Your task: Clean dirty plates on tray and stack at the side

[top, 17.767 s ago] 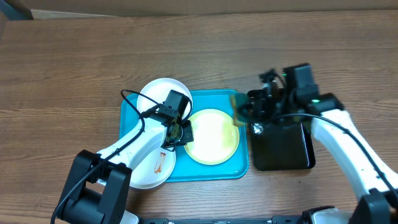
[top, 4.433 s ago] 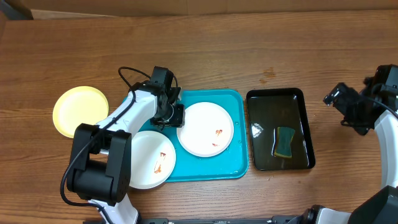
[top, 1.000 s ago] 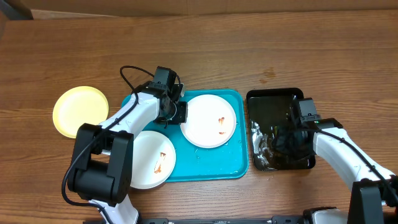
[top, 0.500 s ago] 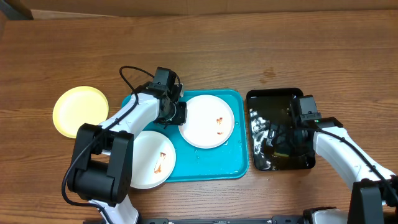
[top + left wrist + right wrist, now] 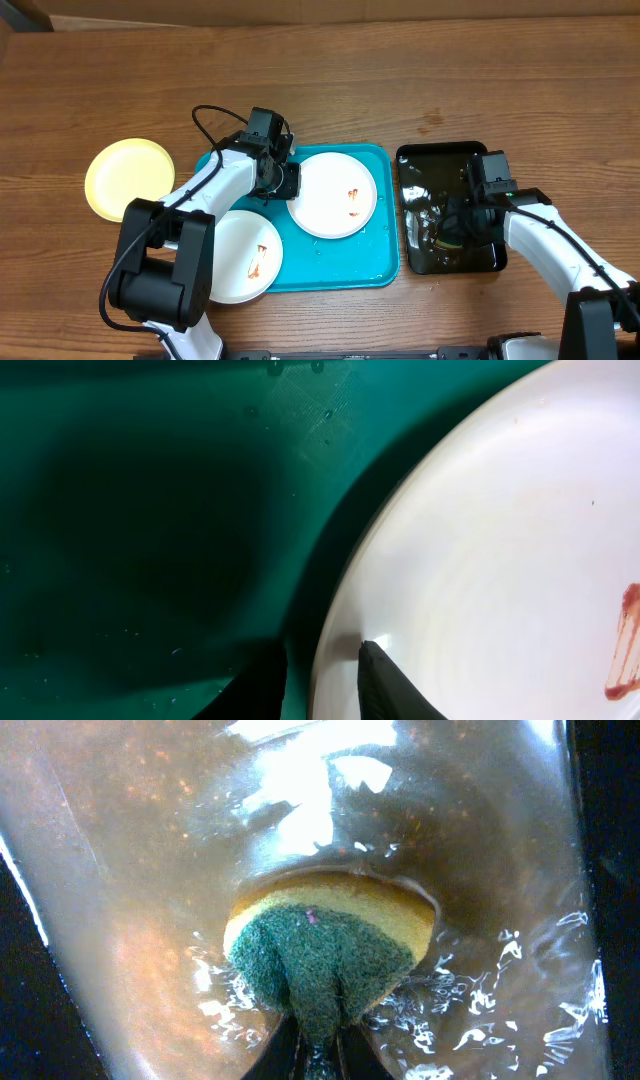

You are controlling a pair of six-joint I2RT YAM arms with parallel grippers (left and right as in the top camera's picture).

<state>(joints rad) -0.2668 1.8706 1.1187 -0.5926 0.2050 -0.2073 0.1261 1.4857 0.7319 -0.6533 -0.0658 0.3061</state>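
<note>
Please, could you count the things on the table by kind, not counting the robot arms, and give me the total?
Small round plates: 3 (pale yellow plate, smeared white plate, second smeared white plate)
Rectangular trays: 2 (turquoise plastic tray, glossy black tray)
Green-and-yellow sponge: 1
Total: 6

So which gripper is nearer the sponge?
Right. The right gripper is shut on the sponge in the black tray; the left gripper is far off, straddling the rim of a plate on the blue tray.
</note>
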